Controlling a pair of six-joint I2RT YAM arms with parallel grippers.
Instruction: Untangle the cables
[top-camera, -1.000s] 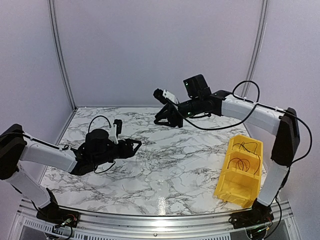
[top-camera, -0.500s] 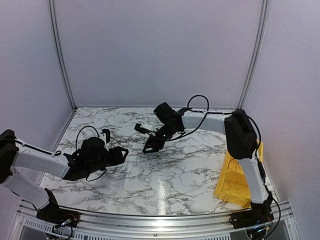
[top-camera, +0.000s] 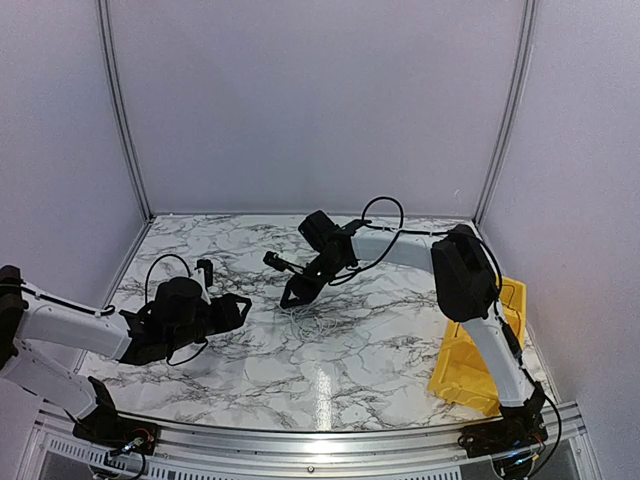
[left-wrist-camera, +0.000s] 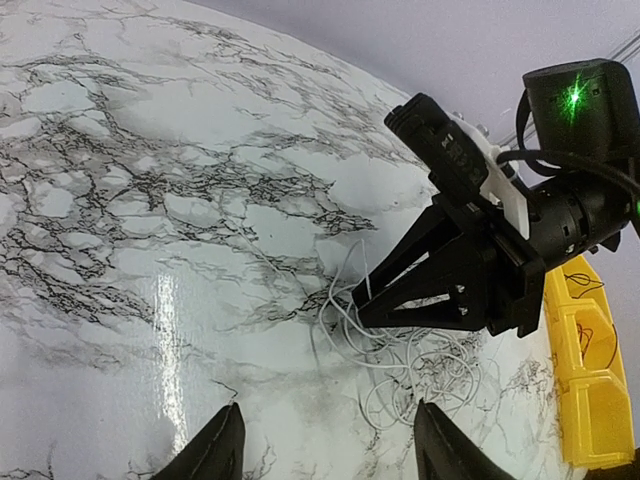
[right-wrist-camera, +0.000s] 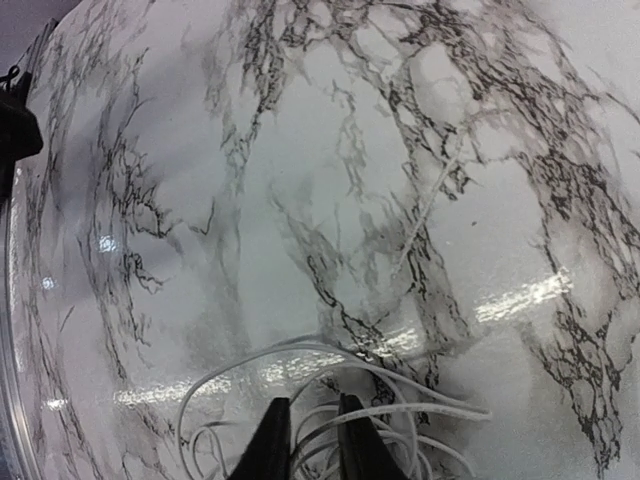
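One yellow bin (top-camera: 462, 372) stands at the right edge of the marble bench (top-camera: 370, 345), partly behind the right arm (top-camera: 400, 243), and a few thin black cables (left-wrist-camera: 585, 335) curl inside it. Well apart from it, near the middle of the bench, the white cables (top-camera: 315, 318) lie in a loose tangled heap. The right jaws are down among those loops, drawn almost together with strands crossing the narrow gap, though I cannot tell whether any strand is pinched, while the left jaws hang open, holding nothing, just left of the heap.
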